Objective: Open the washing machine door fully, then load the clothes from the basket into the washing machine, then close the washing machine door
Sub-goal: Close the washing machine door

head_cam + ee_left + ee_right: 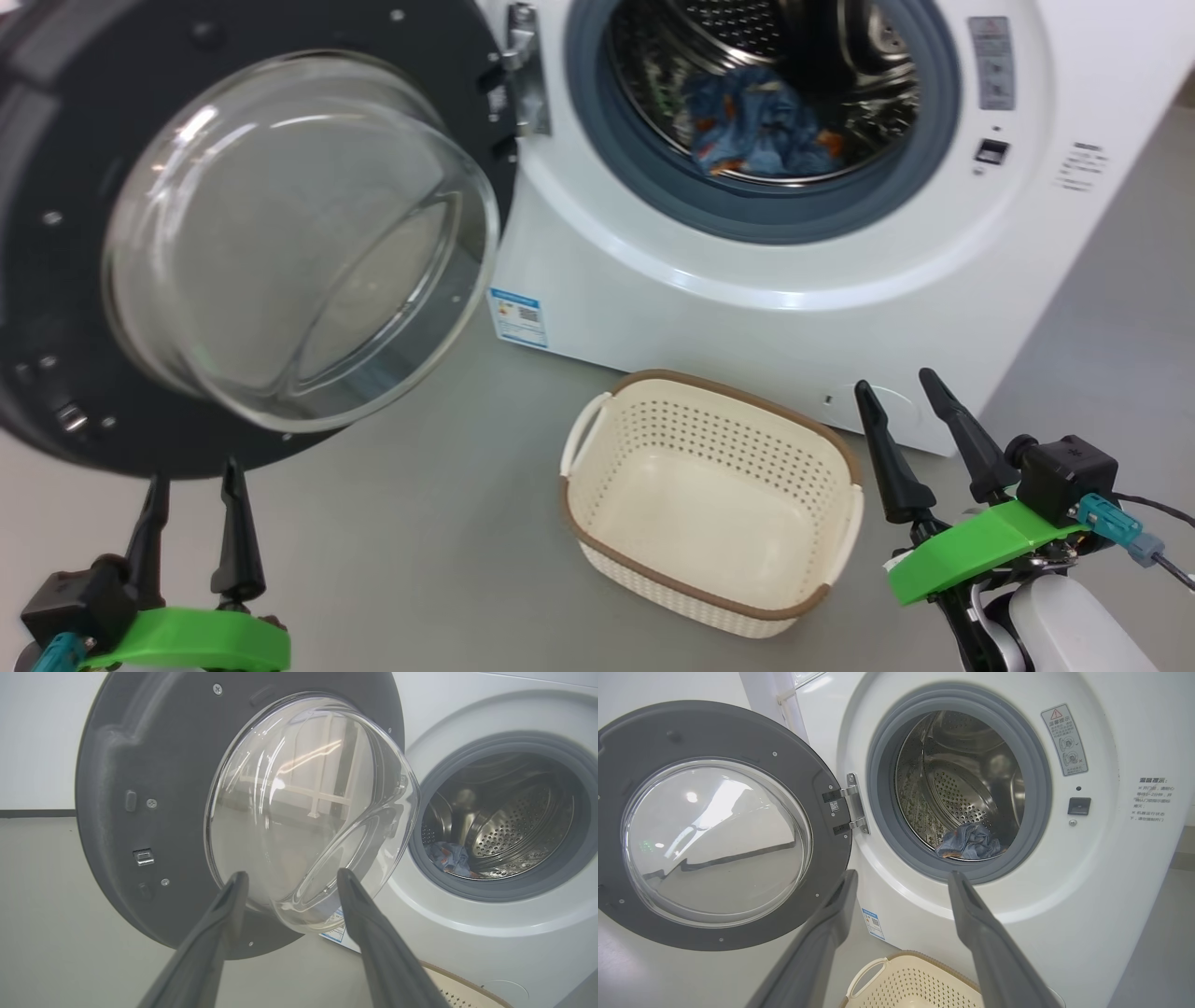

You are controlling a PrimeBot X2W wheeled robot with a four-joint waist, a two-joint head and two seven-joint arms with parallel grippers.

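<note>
Clothes (761,126) — deep in drum (728,23), head view

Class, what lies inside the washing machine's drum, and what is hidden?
Crumpled blue clothes lie low in the steel drum. They cover the drum wall beneath; the garment count cannot be told.

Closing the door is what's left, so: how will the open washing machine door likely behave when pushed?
The washing machine door hangs on a side hinge, so it should probably swing as one stiff piece. Its bulging glass window looks smooth; fingers may slip there, so the dark rim seems safer. The thick glass suggests some weight.
</note>
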